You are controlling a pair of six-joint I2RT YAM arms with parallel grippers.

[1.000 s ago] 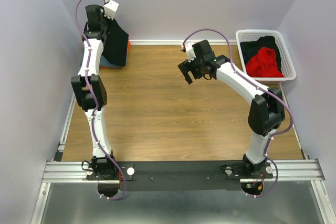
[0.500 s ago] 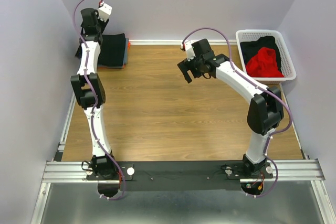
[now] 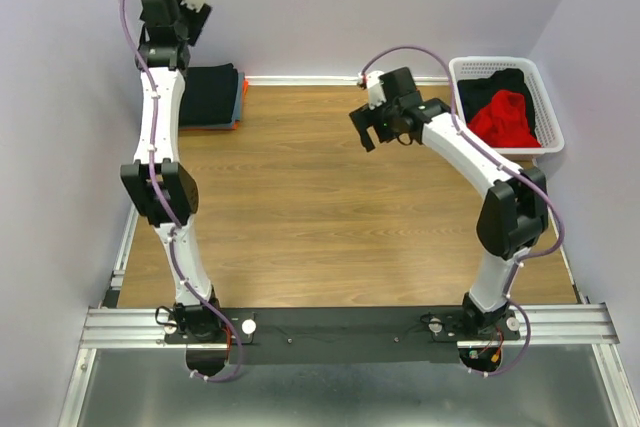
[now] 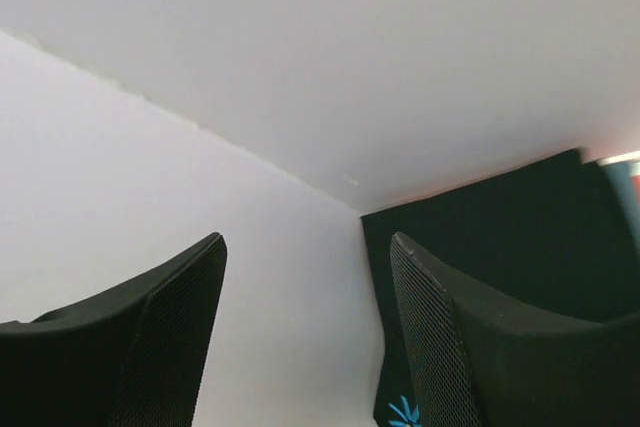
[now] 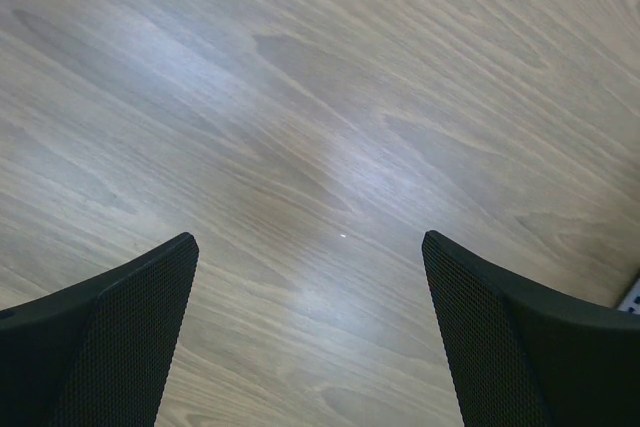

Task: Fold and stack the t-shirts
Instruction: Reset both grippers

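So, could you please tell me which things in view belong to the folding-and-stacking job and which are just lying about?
Part of the job:
- folded stack in the far left corner, black on top
- red t-shirt, unfolded in the basket
- black t-shirt, also in the basket

Just there:
- white mesh basket, only holding the shirts
- wooden table

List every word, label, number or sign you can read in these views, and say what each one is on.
Readable words, numbers or brand names: none in any view.
On the black top of the folded stack, left wrist view: a blue starburst-like mark, partly cut off at the picture's edge, with no letters legible.
On the white basket: no label visible.
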